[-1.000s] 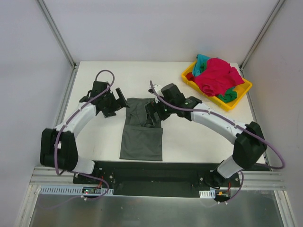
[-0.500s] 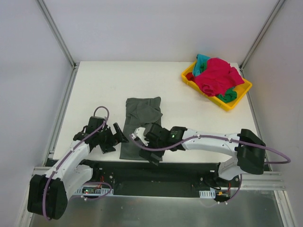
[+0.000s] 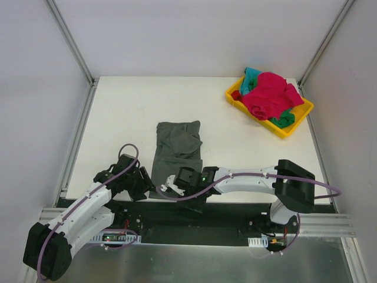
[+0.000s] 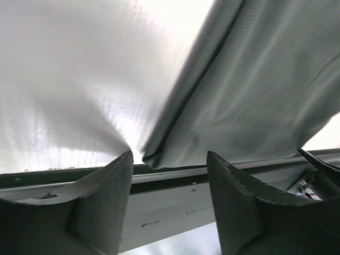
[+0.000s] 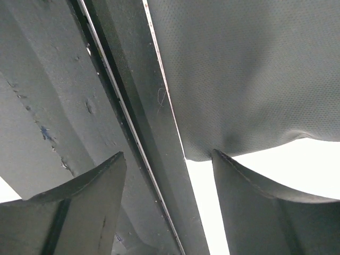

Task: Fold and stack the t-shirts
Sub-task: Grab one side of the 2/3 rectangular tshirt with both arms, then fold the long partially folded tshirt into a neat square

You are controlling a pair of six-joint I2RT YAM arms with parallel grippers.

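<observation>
**rigwatcher:** Where's the shirt sitting, and what's the fabric like up close?

**foldbot_fan:** The dark grey t-shirt (image 3: pixel 177 154) lies mid-way across the matte white table (image 3: pixel 118 112) as a long narrow rectangle running away from the arms. The far half is rumpled with soft creases. The near half is flat, with its hem right at the near edge. In the right wrist view the cloth (image 5: pixel 239 69) shows a fine pebbly knit. In the left wrist view it (image 4: pixel 255 79) looks smoother, with shallow diagonal folds and a rolled side edge.

**rigwatcher:** And the grippers?

**foldbot_fan:** Both are down low at the hem, one per corner. The left gripper (image 4: pixel 169 156) is spread wide. The shirt's corner pokes into the gap, but the dark grainy fingers (image 4: pixel 101 202) aren't pinching it. The right gripper (image 5: pixel 167 156) is just as wide and grips nothing. The other hem corner sits by the finger (image 5: pixel 255 212) on that view's right. Beside it runs the scuffed black metal rail (image 5: pixel 127 106) of the table's edge, with a thin bright line along it.

**rigwatcher:** The bin?

**foldbot_fan:** It's a rectangular yellow plastic tray (image 3: pixel 299 121), angled in the far right corner and well apart from the grey shirt. It's heaped with a crumpled magenta shirt (image 3: pixel 268 94), with a teal garment (image 3: pixel 252 74) peeking out at the far end and a green garment (image 3: pixel 284 119) at the near end.
</observation>
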